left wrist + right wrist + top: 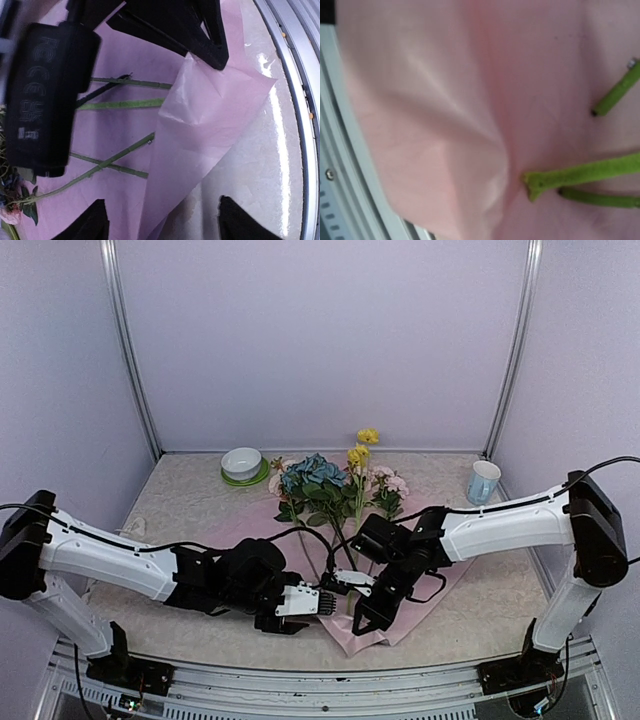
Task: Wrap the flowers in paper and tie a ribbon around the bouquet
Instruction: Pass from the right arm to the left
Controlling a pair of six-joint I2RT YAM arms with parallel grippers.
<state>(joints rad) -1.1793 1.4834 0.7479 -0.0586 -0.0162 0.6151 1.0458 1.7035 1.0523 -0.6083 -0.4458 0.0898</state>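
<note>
The flowers (320, 485) lie on the lilac paper (345, 638) in the middle of the table, heads to the back and green stems (120, 104) toward the front. My right gripper (362, 622) is shut on the paper's front part and holds a fold of the paper (210, 115) up off the table. Its own view shows only paper (445, 125), stem ends (585, 175) and the table's metal rail. My left gripper (165, 225) is open just left of it, its jaws astride the raised paper edge without touching it. I cannot make out the ribbon or a wrapped bouquet.
A white bowl (242, 462) on a green plate stands at the back left. A pale blue mug (483, 481) stands at the back right. The metal rail (295, 100) of the table's front edge runs close by the lifted paper.
</note>
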